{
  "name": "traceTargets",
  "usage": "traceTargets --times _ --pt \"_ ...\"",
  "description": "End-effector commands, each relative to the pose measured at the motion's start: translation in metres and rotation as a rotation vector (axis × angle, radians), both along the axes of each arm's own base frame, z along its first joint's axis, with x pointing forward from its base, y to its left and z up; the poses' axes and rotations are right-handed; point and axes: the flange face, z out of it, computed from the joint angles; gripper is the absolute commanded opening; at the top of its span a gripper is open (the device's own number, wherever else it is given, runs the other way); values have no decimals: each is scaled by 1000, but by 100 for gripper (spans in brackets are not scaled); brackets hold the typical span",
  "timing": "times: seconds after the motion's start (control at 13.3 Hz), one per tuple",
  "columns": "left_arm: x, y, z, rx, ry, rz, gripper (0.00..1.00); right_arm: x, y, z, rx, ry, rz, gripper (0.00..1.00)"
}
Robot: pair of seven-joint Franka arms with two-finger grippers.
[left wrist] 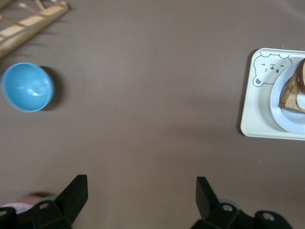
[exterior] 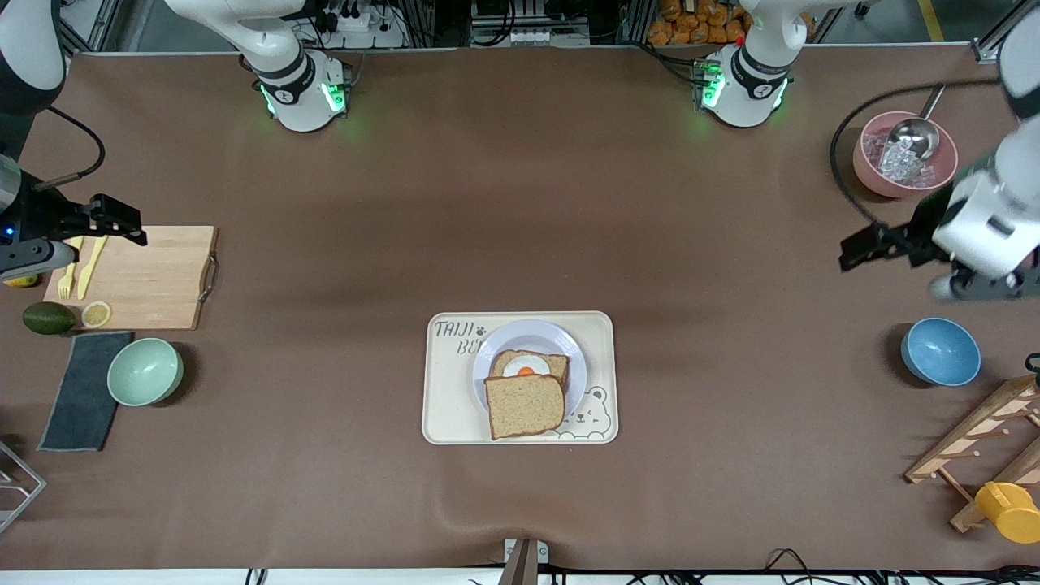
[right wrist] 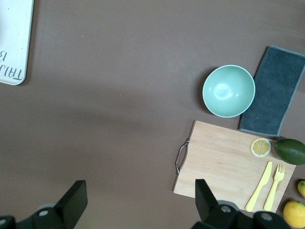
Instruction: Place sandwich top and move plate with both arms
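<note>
The sandwich top (exterior: 526, 405), a plain brown bread slice, lies flat and overlaps the nearer edge of the egg-topped slice (exterior: 528, 367). Both rest on the pale plate (exterior: 520, 331), which sits on the cream bear tray (exterior: 439, 390). The plain slice reaches past the plate's rim over the tray. My left gripper (exterior: 861, 248) (left wrist: 141, 183) hangs open and empty over bare table at the left arm's end, with the tray (left wrist: 259, 109) and plate (left wrist: 283, 107) at the edge of its view. My right gripper (exterior: 122, 221) (right wrist: 141, 188) is open and empty over the cutting board's edge.
A cutting board (exterior: 150, 276) with yellow knife, fork and lemon slice, an avocado (exterior: 47, 318), a green bowl (exterior: 145, 371) and a grey cloth (exterior: 81, 390) are at the right arm's end. A pink bowl with scoop (exterior: 902, 158), blue bowl (exterior: 940, 351) and wooden rack (exterior: 987, 431) are at the left arm's end.
</note>
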Motion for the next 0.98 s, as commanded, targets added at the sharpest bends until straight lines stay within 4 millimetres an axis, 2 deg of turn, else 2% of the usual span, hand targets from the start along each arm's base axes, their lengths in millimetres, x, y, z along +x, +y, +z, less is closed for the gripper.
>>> traceTargets --times 0.0,0.15,0.45,0.68,0.9 --pt "-47 -2 33 60 -34 28 100 1 -2 3 -12 -4 -2 100" --pt "-62 0 47 66 -55 29 100 1 -3 3 -14 0 -2 100" --pt "-60 21 67 58 -85 54 100 2 -4 2 -5 -6 -11 100" --pt "-57 31 64 43 -79 74 100 3 2 9 -9 -22 4 100" --pt "-41 36 54 35 -65 80 100 3 5 10 -15 -23 11 100"
